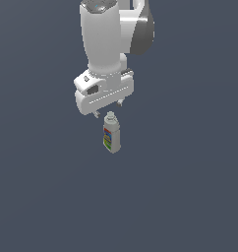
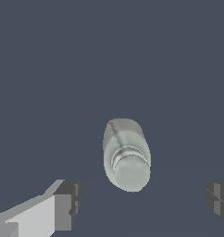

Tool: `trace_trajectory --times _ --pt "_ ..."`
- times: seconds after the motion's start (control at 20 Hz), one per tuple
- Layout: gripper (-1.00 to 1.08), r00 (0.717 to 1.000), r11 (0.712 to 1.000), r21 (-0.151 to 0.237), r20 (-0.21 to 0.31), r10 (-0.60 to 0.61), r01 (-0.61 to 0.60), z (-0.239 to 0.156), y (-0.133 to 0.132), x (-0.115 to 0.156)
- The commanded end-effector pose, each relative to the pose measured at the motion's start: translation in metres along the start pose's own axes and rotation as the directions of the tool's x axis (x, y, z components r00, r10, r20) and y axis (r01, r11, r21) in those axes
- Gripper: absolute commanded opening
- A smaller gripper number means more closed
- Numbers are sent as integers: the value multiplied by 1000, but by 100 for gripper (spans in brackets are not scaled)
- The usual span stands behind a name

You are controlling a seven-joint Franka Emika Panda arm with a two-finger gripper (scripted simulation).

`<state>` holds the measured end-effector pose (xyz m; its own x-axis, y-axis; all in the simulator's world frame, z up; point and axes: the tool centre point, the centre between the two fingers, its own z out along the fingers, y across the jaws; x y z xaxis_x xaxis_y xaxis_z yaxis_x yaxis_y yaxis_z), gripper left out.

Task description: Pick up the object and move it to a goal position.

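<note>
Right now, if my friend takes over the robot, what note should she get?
Tool: open, empty, hanging just above the bottle, not touching it.
Bottle: standing upright on the dark floor, cap up; in the wrist view the cap sits between the two fingers, a bit ahead of them.
Done: tool lined up over the bottle.
Left: lower, close on the bottle, lift, carry to the goal. No goal marker shows.

Inventory of what I see:
- Bottles: one, a light-grey plastic bottle [image 1: 111, 134] with a round cap and a colourful label, standing upright.
- Caps: one, on that bottle.
- Grippers: one, my own gripper [image 1: 108, 109].
- Fingers: two on it, the fingers [image 2: 67, 203] set wide apart.
- Arms: one, mine.
</note>
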<state>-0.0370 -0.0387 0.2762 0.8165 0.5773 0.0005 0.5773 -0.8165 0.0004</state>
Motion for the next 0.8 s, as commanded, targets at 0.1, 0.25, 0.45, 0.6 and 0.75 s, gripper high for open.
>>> trace_trajectory --times 0.1,0.25,0.45,0.6,0.75 --pt "100 1000 1000 0 1 -1 1 16 0 -1" --pt "100 1000 1000 0 1 -3 3 31 -1 -1" --pt "100 1000 1000 0 0 -4 4 43 -1 -1" --pt "100 1000 1000 0 0 -4 4 46 0 0" --pt "-100 1000 1000 0 0 -4 4 46 0 0"
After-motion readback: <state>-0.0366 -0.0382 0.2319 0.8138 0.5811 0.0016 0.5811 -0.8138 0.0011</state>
